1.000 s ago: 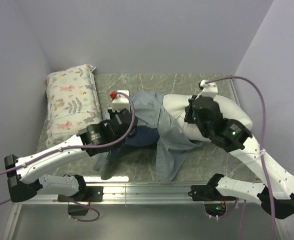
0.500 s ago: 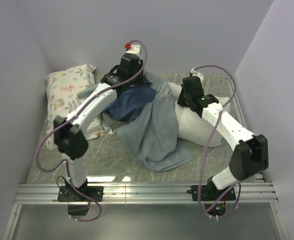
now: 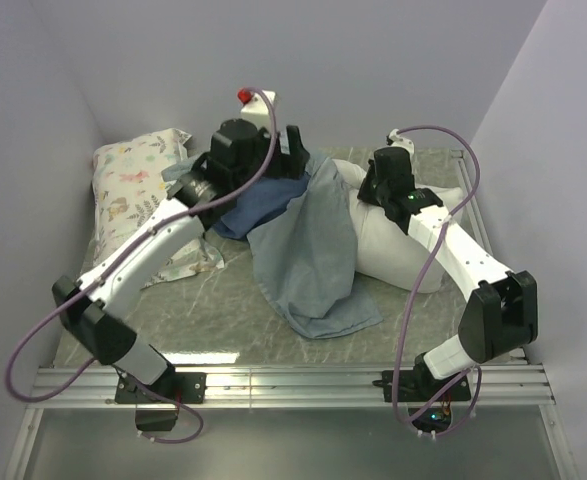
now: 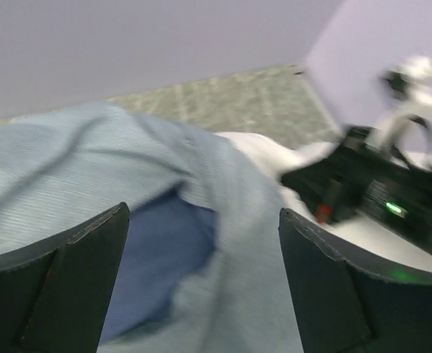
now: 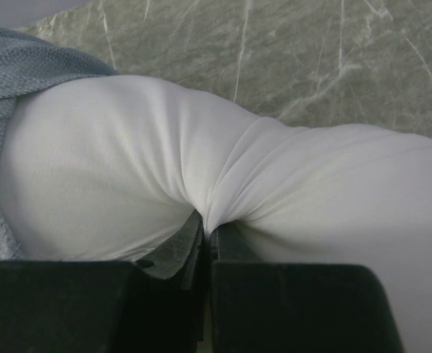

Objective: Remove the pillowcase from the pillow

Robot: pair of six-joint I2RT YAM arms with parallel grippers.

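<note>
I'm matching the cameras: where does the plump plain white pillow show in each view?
Top external: plump plain white pillow, right of centre.
Left wrist: pillow right of centre, behind the pale blue cloth pillowcase.
Right wrist: pillow fills the middle, pinched by the right tool.
Shared landmark: that pillowcase.

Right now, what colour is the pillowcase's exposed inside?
Dark blue on the pillowcase, best seen in the top external view.
</note>
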